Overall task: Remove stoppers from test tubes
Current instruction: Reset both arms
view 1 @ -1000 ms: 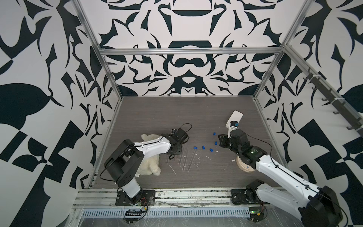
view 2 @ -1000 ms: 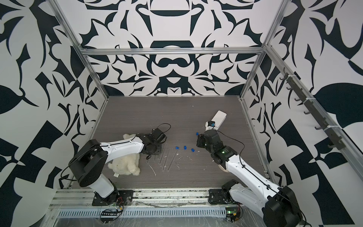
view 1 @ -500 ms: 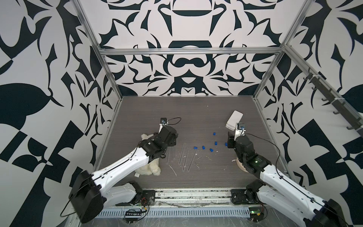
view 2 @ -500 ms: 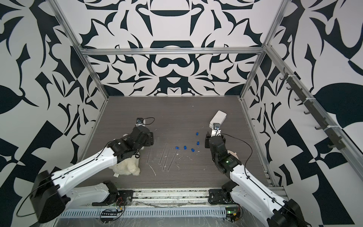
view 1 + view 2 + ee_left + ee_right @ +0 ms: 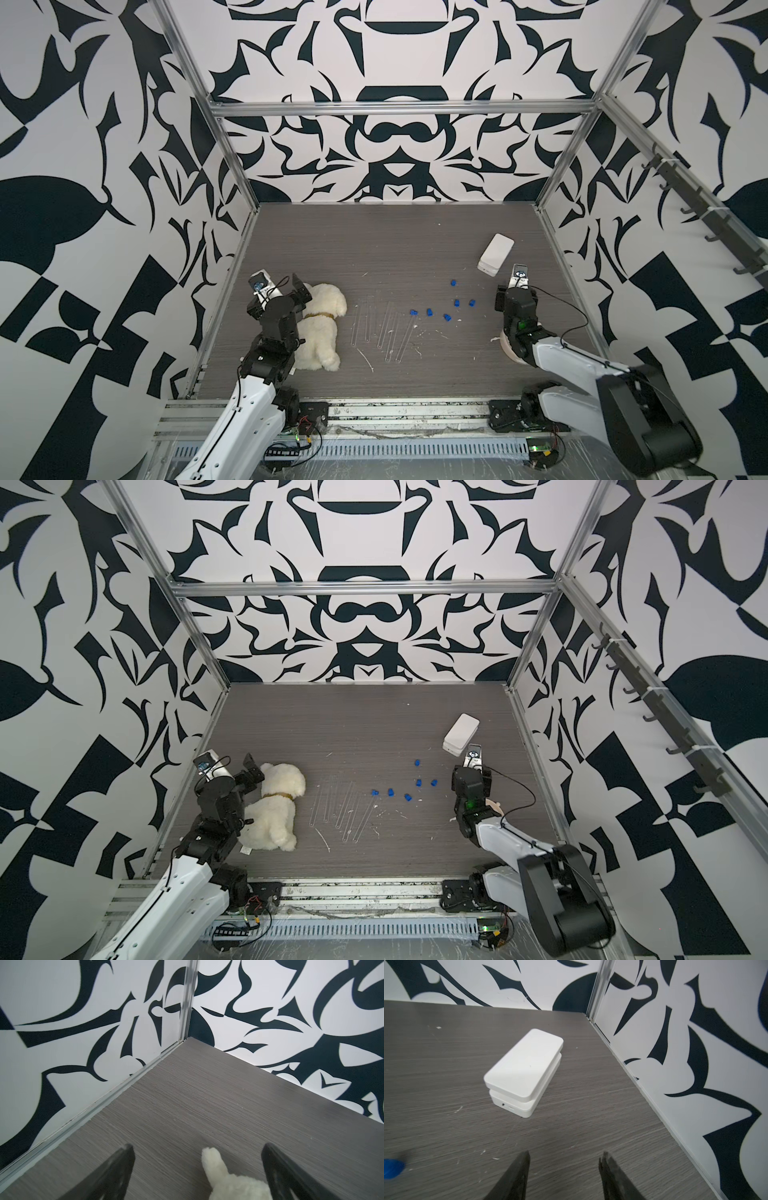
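Your left hand and right hand are both released, empty; 6 stoppers lie by the test tubes.

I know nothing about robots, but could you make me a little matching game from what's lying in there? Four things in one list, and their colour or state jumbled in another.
Things:
1. plush dog
2. stoppers
3. test tubes
4. box

Colour or state:
A. clear, lying roughly side by side
B. white and rectangular
C. cream and fluffy
D. bright blue, scattered loose

Pairs: 1-C, 2-D, 3-A, 4-B
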You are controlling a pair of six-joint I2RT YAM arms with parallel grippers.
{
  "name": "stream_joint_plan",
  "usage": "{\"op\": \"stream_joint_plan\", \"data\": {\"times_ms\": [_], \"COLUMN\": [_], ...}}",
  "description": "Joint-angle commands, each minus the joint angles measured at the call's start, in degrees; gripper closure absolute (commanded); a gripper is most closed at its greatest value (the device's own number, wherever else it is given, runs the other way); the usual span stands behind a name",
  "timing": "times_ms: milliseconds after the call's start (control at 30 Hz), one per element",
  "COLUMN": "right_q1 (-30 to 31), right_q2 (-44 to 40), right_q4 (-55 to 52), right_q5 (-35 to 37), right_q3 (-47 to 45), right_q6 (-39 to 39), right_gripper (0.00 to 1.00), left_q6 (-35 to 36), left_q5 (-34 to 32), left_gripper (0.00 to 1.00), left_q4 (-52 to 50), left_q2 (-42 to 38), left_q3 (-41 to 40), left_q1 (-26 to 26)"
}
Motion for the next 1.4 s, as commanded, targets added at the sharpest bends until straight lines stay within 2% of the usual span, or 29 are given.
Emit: {"op": "stream_joint_plan", "data": {"times_ms": [0,67,133,167,200,267,367,400,433,633,733,800,833,867,933,1000,1067,1167,1267,1367], "right_q1": [-0.43,-0.74,-3.00,-3.73,-3.68,-4.93,-5.60,-5.59,-5.61,-5.58,-5.61,-5.54,-5.60,-5.60,-5.59,-5.61,-5.61,-5.59,-5.61,-5.61], "right_q2": [5.45,10.43,17.40,21.77,21.63,18.43,19.01,18.89,19.23,19.04,19.08,19.12,19.12,19.22,19.19,19.22,19.28,19.37,19.43,19.22], "right_q4": [10.63,15.31,21.93,30.72,31.25,21.73,18.81,18.91,19.55,18.63,18.31,18.31,18.32,18.30,18.32,18.36,18.40,18.49,18.85,18.52], "right_q5": [-3.35,-3.12,-5.75,-6.83,-7.09,-9.82,-7.87,-8.14,-7.40,-8.85,-9.95,-9.95,-10.03,-10.10,-10.29,-10.44,-10.48,-10.48,-10.48,-10.81], "right_q3": [2.62,3.98,3.24,1.97,1.59,3.50,5.37,5.35,5.16,5.40,5.69,5.69,5.72,5.78,5.77,5.77,5.77,5.73,5.69,5.70], "right_q6": [-1.96,-5.00,-3.46,-5.13,-6.19,-2.65,-2.03,-1.41,-2.15,-2.49,-3.10,-3.17,-3.16,-3.21,-3.24,-3.45,-3.43,-3.25,-3.22,-3.30], "right_gripper": [0.43,0.43,0.43,0.43,0.43,0.43,0.39,0.05,0.00,0.00,0.00,0.00,0.00,0.00,0.00,0.00,0.00,0.00,0.00,0.00], "left_q6": [3.52,3.86,3.25,2.87,2.52,2.10,2.15,2.52,3.97,8.73,8.60,9.44,10.60,12.53,11.00,12.67,11.63,13.02,12.64,12.80], "left_q5": [-0.24,0.51,2.54,4.09,5.24,7.83,9.79,10.23,10.46,16.17,19.13,22.05,22.63,22.41,22.62,21.57,22.57,23.09,23.26,23.18], "left_gripper": [0.01,0.01,0.00,0.00,0.00,0.01,0.00,0.01,0.00,0.00,0.01,0.00,0.00,0.00,0.01,0.01,0.01,0.01,0.01,0.01], "left_q4": [9.15,14.39,19.06,21.32,23.44,29.08,39.64,43.41,48.20,56.98,46.78,47.67,53.64,55.34,41.09,53.70,43.39,47.88,44.20,45.82], "left_q2": [1.56,4.69,8.82,11.48,13.88,20.01,29.48,32.67,36.51,49.34,47.10,50.42,55.02,56.65,51.90,56.12,52.62,54.43,53.27,53.85], "left_q3": [-2.80,-4.59,-5.78,-6.00,-6.16,-6.57,-7.12,-7.37,-7.04,-3.80,-0.69,0.23,0.84,1.48,4.40,1.89,3.91,3.26,4.11,3.83], "left_q1": [2.52,5.40,8.80,11.04,12.77,16.10,17.86,17.96,18.17,18.44,18.54,18.59,18.44,17.73,17.25,17.19,17.14,16.87,16.87,16.87]}}
